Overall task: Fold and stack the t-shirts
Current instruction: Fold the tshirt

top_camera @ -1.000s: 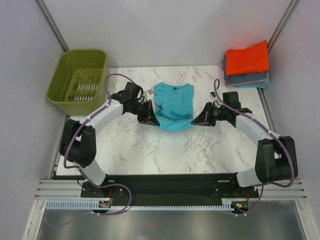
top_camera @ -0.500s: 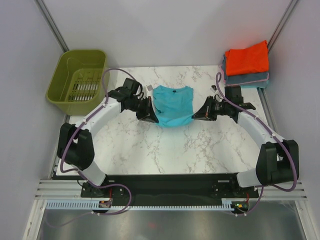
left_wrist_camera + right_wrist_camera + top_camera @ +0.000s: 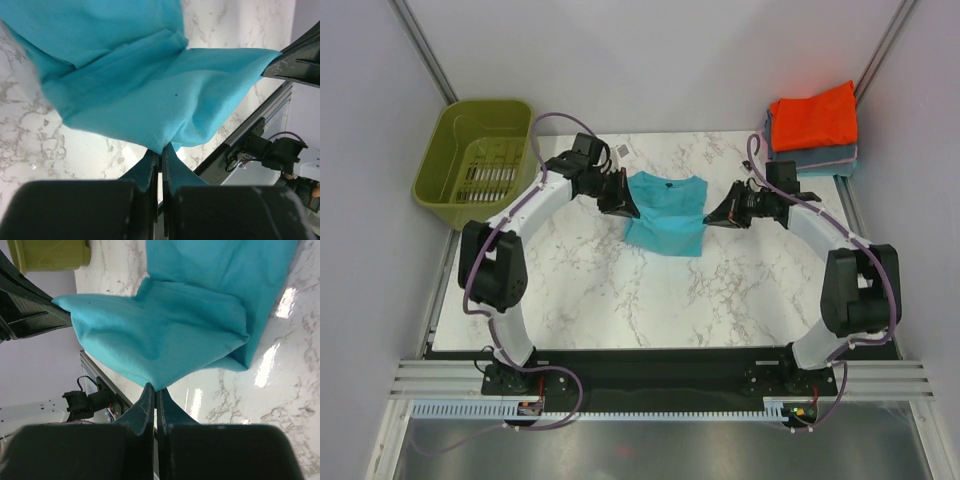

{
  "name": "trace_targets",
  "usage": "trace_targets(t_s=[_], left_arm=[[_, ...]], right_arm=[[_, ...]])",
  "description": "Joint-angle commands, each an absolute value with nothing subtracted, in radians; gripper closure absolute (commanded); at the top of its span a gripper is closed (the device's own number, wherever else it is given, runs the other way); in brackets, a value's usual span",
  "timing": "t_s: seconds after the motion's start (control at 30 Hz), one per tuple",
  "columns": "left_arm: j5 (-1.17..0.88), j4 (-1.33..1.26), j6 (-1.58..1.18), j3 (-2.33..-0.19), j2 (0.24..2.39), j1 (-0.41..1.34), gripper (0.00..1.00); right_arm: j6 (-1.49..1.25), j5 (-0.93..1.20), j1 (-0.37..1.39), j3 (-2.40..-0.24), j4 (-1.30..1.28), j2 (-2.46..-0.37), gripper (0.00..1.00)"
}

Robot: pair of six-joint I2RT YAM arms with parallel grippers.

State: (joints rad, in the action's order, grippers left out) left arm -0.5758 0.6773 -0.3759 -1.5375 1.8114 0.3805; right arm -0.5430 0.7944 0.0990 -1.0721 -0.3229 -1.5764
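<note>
One teal t-shirt (image 3: 666, 208), creased, hem doubled over; left claw (image 3: 631, 212), right claw (image 3: 708, 219) both clamped on it.

The top external camera sits high above and behind the robot and looks steeply down. The near edge of the table (image 3: 620, 290) lies toward 6 o'clock and its far edge toward 12, so the whole marble top is seen from a distance. The left wrist camera sits close behind the left gripper (image 3: 160, 150) and looks along its fingers across the table, with the right gripper (image 3: 280, 64) at 2 o'clock. The right wrist camera faces the opposite way, equally close, with the basket (image 3: 47, 254) at 11 o'clock. All three views share the teal t-shirt (image 3: 665, 212) and the marble around it.
</note>
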Motion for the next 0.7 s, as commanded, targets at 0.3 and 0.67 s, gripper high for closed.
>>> trace_targets(t_s=[0.3, 0.67], left_arm=[[-0.499, 0.615, -0.293, -1.979, 2.178, 0.327, 0.98], [-0.219, 0.494, -0.203, -2.295, 2.378, 0.322, 0.17]], right_arm=[[-0.492, 0.744, 0.083, -1.518, -0.207, -1.957, 1.0], [-0.405, 0.591, 0.077, -1.798, -0.185, -2.171, 0.35]])
